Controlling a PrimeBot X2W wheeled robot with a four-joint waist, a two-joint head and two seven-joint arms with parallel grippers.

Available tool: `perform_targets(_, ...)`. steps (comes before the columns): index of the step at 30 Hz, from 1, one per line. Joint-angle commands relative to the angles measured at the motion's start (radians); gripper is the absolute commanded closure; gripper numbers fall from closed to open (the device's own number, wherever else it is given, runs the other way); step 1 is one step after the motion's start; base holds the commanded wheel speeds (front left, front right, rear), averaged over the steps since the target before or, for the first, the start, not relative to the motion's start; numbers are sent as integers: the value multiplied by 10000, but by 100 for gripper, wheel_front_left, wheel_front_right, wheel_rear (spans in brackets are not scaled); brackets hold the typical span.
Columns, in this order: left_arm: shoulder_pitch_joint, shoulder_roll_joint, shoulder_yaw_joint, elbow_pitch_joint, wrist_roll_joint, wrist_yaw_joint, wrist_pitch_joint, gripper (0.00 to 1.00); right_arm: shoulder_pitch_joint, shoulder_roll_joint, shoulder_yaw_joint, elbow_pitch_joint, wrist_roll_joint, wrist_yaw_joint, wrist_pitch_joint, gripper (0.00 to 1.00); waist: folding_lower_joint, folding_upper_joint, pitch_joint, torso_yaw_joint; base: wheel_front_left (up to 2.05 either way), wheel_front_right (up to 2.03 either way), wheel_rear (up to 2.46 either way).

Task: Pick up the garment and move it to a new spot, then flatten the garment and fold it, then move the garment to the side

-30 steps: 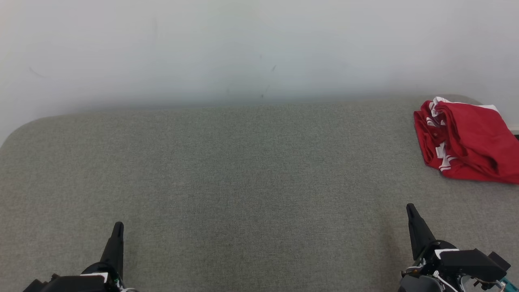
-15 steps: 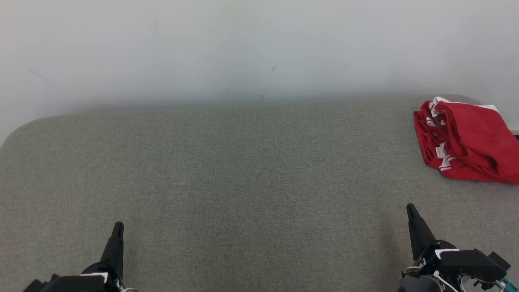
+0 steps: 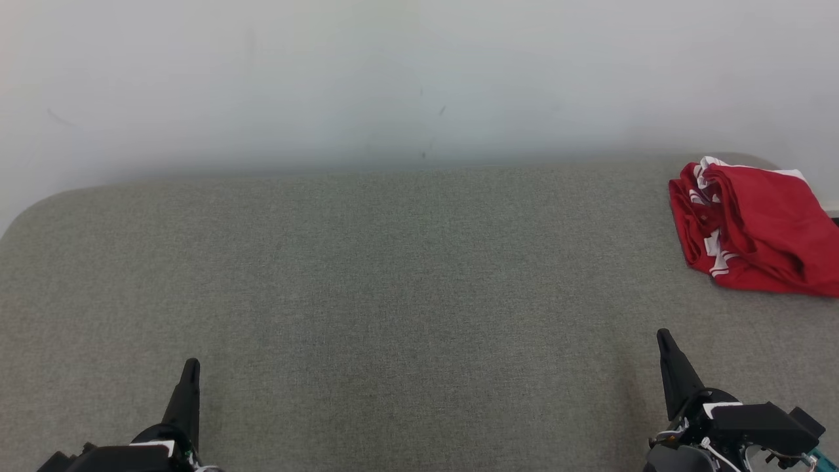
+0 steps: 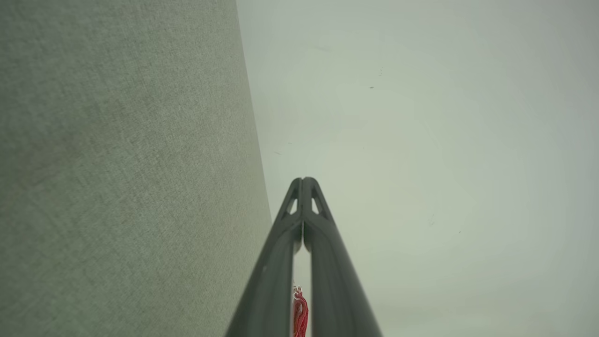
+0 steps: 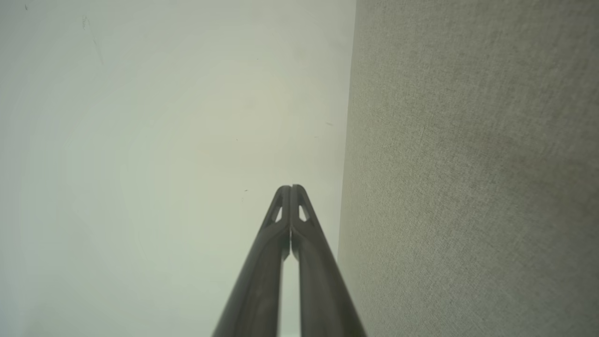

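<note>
The garment (image 3: pixel 754 229) is red with white trim and lies folded in a compact stack at the far right of the grey fabric surface (image 3: pixel 393 288). A sliver of the garment (image 4: pixel 299 316) also shows in the left wrist view, seen between the finger bases. My left gripper (image 3: pixel 190 366) rests at the lower left, shut and empty. My right gripper (image 3: pixel 663 337) rests at the lower right, shut and empty, well short of the garment. In the wrist views the left gripper (image 4: pixel 304 181) and the right gripper (image 5: pixel 290 188) each have their tips pressed together.
A pale wall (image 3: pixel 419 78) rises behind the surface's far edge. The surface's far left corner (image 3: pixel 39 203) is rounded. Open grey fabric stretches between the two grippers and out to the far edge.
</note>
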Motion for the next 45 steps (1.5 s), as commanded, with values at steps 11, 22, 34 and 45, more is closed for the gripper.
perform_targets(11,-96,30,34,6,-45,-41,5,100,-86,56,-47,3,-84,-21,40,100,0,-1,0,0,0,0,0)
perform_targets(22,-96,30,32,5,-46,-41,4,100,-88,73,-69,3,-105,-21,66,100,0,-1,0,0,0,0,0)
perform_targets(34,-96,30,31,5,-44,-41,4,100,-91,89,-90,6,-105,-21,75,100,0,-1,0,0,0,0,0)
perform_targets(45,-96,30,30,4,-44,-41,4,100,-93,101,-108,8,-124,-21,89,100,0,-1,0,0,0,0,0)
